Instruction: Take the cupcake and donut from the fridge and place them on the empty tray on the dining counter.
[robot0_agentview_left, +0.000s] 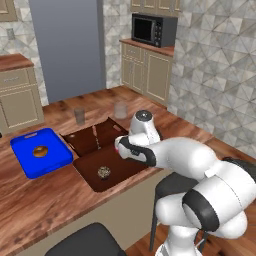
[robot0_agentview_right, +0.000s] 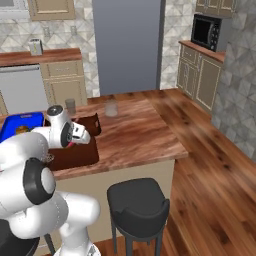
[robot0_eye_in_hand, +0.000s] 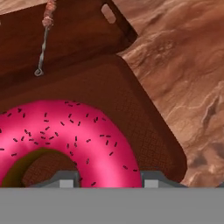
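Note:
My gripper (robot0_eye_in_hand: 108, 180) is shut on the donut (robot0_eye_in_hand: 65, 127), a pink-frosted ring with dark sprinkles, its rim running between my two fingertips. The donut sits low over the right end of the dark brown tray (robot0_eye_in_hand: 131, 100); whether it touches the tray floor I cannot tell. In the left base view the gripper (robot0_agentview_left: 119, 148) reaches down over the tray (robot0_agentview_left: 127, 167) on the dining counter (robot0_agentview_left: 30, 200). The small brown cupcake (robot0_agentview_left: 104, 172) stands on the tray, to the gripper's left. The grey fridge (robot0_agentview_left: 67, 45) stands closed behind the counter.
A second dark brown tray (robot0_agentview_left: 82, 142) holding a thin metal skewer (robot0_eye_in_hand: 42, 48) lies just behind. A blue tray (robot0_agentview_left: 25, 160) with a brown ring pastry (robot0_agentview_left: 40, 150) is at the left. Two glasses (robot0_agentview_left: 79, 116) (robot0_agentview_left: 120, 110) stand farther back. Dark stools (robot0_agentview_right: 137, 202) stand below the counter's front edge.

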